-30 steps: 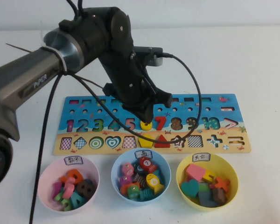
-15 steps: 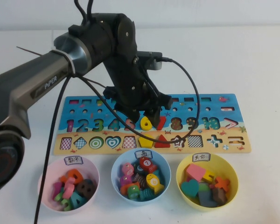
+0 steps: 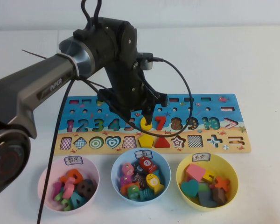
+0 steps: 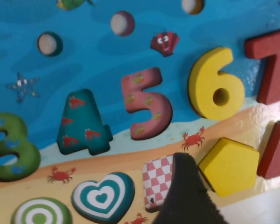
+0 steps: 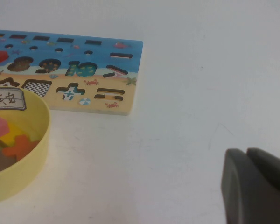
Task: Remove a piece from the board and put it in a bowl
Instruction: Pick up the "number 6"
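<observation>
The yellow numeral 6 [image 3: 146, 123] lies on the board [image 3: 224, 105] between the pink 5 and the red 7. In the left wrist view the 6 [image 4: 214, 84] lies flat in its place with nothing gripping it. My left gripper [image 3: 139, 115] hovers just above the board, open and empty, with one fingertip right beside the 6. Only one of its fingers [image 4: 186, 196] shows in the left wrist view, over the checked square. The pink bowl [image 3: 43, 179] stands at the front left. My right gripper [image 5: 247, 154] is shut and empty over bare table.
A blue bowl [image 3: 115, 170] and a yellow bowl [image 3: 233, 169] of pieces stand in front of the board. The yellow pentagon [image 4: 228, 165] and a red triangle [image 3: 162, 141] sit in the shape row. The left arm's cable loops over the board.
My left gripper has come down and drawn slightly back. The 6, tilted half a second ago, now lies flat on the board.
</observation>
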Controlling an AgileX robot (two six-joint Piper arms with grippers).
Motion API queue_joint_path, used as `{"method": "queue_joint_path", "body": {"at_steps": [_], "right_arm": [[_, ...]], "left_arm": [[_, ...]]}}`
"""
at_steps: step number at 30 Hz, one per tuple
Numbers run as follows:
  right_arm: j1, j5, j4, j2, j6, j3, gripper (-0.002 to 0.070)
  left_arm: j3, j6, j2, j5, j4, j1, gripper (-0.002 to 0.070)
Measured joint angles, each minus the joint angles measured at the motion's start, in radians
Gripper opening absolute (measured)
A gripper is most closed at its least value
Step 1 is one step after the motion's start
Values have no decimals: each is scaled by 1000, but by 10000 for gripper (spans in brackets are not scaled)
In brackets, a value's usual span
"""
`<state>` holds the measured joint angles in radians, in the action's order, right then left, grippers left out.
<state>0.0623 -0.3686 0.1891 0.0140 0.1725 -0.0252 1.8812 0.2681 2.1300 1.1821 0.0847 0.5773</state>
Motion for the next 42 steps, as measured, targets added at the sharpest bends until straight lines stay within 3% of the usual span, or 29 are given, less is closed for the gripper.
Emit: {"method": "queue_joint_path", "body": {"at_steps": [11, 42], "right_arm": [[0, 0, 0, 0, 0, 0, -17], [0, 0, 0, 0, 0, 0, -17]], "left_arm": [[0, 50, 19, -27, 47, 5, 395], [16, 55, 107, -95, -9, 19, 395]]}}
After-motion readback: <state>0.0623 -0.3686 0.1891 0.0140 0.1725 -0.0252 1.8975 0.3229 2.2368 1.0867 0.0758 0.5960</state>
